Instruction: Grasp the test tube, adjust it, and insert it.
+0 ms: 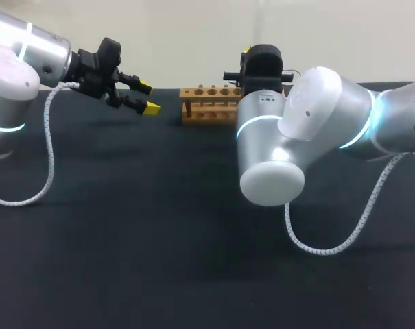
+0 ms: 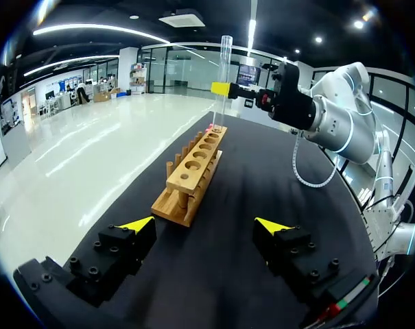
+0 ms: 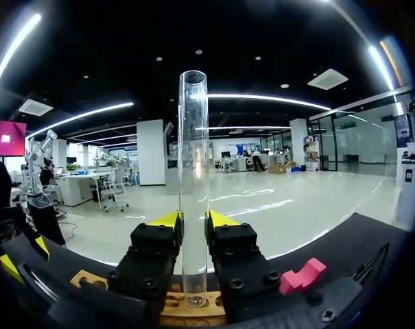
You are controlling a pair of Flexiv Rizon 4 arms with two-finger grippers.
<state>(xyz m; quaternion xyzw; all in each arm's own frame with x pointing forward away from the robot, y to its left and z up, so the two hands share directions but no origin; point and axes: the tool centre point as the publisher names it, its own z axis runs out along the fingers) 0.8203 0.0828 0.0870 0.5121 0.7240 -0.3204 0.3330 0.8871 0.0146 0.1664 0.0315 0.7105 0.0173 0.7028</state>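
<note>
So on the left, my left arm (image 1: 18,65) comes in over the black bench (image 1: 125,240), with its tool (image 1: 148,97) hanging above the back part of the surface. The fingers are spread well apart with nothing between them. In its own wrist view you just see bare bench between the two yellow tips, and the wooden rack (image 1: 208,103) sits ahead of them, pointing lengthwise away.

The rack is a small wooden one with a row of round holes along the top. It stands near the far edge of the bench, just right of the left tool in the head view.

The clear test tube (image 3: 193,185) is at the end of the rack farthest from the left tool. It's upright with the open mouth up, and its rounded bottom is right down at the rack's top. Can't tell if it's actually in a hole.

The right tool (image 3: 193,221) is clamped on the tube, one yellow tip on each side, gripping the lower half. The right arm (image 1: 310,130) comes in from the right, and its elbow hides that end of the rack in the head view.
</note>
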